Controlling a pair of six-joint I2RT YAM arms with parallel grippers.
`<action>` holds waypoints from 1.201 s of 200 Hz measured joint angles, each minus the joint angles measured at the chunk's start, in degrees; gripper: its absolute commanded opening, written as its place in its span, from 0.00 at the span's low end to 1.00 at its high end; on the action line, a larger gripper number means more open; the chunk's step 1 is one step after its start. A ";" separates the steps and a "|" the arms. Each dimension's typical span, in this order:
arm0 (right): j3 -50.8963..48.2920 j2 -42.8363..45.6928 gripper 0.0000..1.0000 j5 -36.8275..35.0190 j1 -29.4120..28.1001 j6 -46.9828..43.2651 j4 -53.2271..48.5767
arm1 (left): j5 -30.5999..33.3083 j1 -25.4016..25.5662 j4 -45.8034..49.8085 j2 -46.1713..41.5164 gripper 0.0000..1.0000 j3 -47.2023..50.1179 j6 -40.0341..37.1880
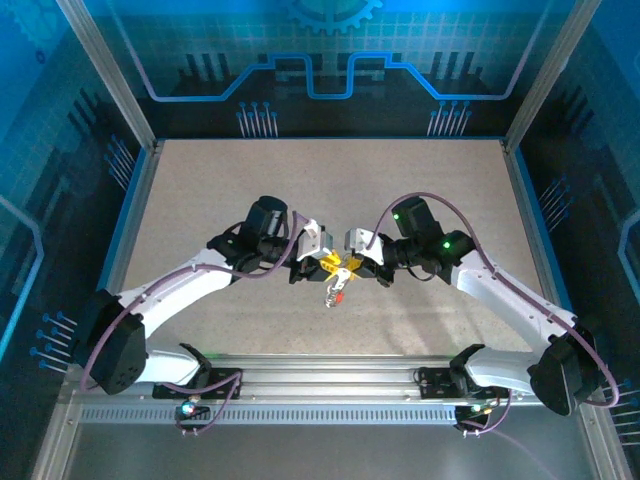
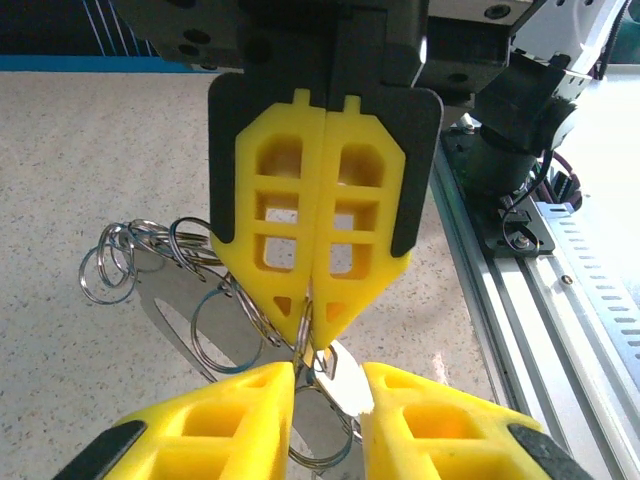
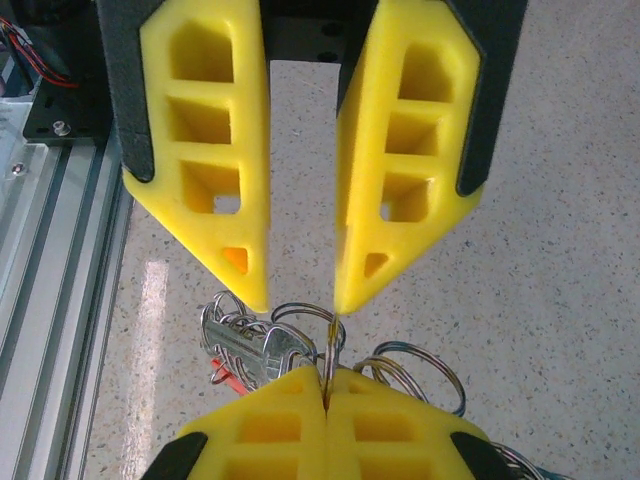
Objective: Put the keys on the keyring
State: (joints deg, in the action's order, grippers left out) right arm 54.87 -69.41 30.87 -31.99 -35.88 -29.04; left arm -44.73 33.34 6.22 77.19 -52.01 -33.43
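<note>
Above the middle of the bench (image 1: 300,190), just ahead of the arm bases, the two arms meet tip to tip with the metalwork hanging between them, clear of the surface.

Left: the left gripper (image 3: 300,295) has its yellow pads a small way apart. Ring wire and a flat silver blade lie in the gap. Whether the pads actually pinch either one cannot be told.

Centre: the keyring (image 3: 331,350) is thin silver wire with several further loops (image 2: 130,245) trailing off to one side. The keys (image 3: 255,350) hang bunched against it, and a red head (image 1: 340,296) shows lowest in the overhead view. No yellow key head can be separated from the yellow pads.

Right: the right gripper (image 2: 308,335) is clenched, its pad tips pressed together across one strand of the keyring.

Handling, as judged: the pieces are light, stiff, smooth and likely slippery. The loose parts would probably swing with any arm motion. The ring is best pinched across its wire, close to the coil's split. A key is best taken flat by its head, leaving its hole free. Soft pads should tolerate a firm squeeze, since nothing here looks fragile.
</note>
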 measured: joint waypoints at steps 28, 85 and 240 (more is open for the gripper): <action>0.00 0.00 0.00 0.33 -0.61 -0.44 0.07 | 0.39 0.26 -0.04 0.35 0.26 -0.37 0.02; 0.00 0.00 0.00 0.83 -0.66 -0.63 0.09 | 1.25 0.90 1.20 0.76 0.17 -1.05 -1.44; -1.31 4.39 0.18 1.20 1.31 0.55 3.48 | -0.37 -0.31 -10.34 -1.05 0.00 4.39 3.93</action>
State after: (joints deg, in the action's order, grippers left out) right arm 53.56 -65.01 32.08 -30.68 -35.33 -25.56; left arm -45.10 33.04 -4.12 76.14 -47.62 -29.50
